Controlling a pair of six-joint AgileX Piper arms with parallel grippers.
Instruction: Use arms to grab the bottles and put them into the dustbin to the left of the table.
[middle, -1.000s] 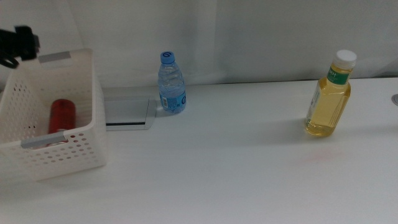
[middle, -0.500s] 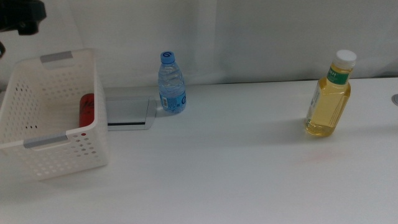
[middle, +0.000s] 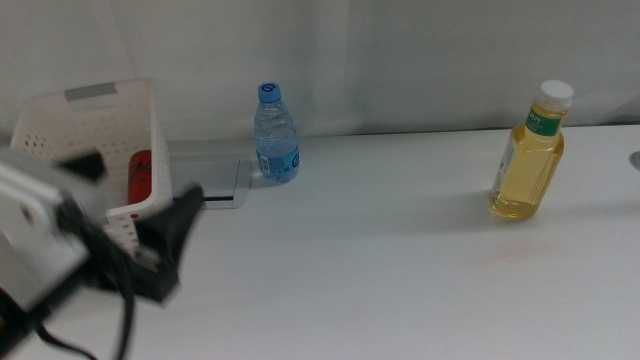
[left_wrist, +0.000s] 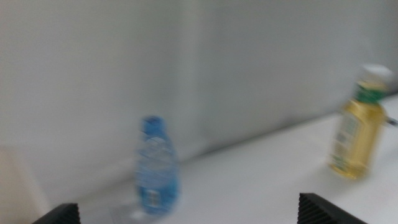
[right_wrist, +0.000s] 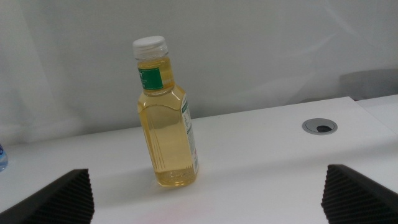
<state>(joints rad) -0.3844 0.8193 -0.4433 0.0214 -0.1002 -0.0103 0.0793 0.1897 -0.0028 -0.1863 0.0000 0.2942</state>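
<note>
The small clear water bottle (middle: 277, 135) with a blue cap stands at the back of the table (middle: 380, 280). Far to its right stands the yellow-liquid bottle (middle: 530, 155). A red can (middle: 140, 173) lies inside the white dustbin (middle: 105, 125) at the left. My left gripper (middle: 170, 240), blurred, is held high in front of the dustbin and hides its front wall. In the left wrist view the left gripper (left_wrist: 193, 214) is open and empty, facing the water bottle (left_wrist: 155, 168). My right gripper (right_wrist: 205, 190) is open and empty, short of the yellow bottle (right_wrist: 166, 140).
A grey recessed panel (middle: 212, 183) lies between the dustbin and the water bottle. A round cable hole (right_wrist: 319, 126) sits in the tabletop beyond the yellow bottle. A white curtain backs the table.
My left arm has swung level from the top left of the view to the front left, now covering the dustbin's front. Both standing bottles have stayed put.
</note>
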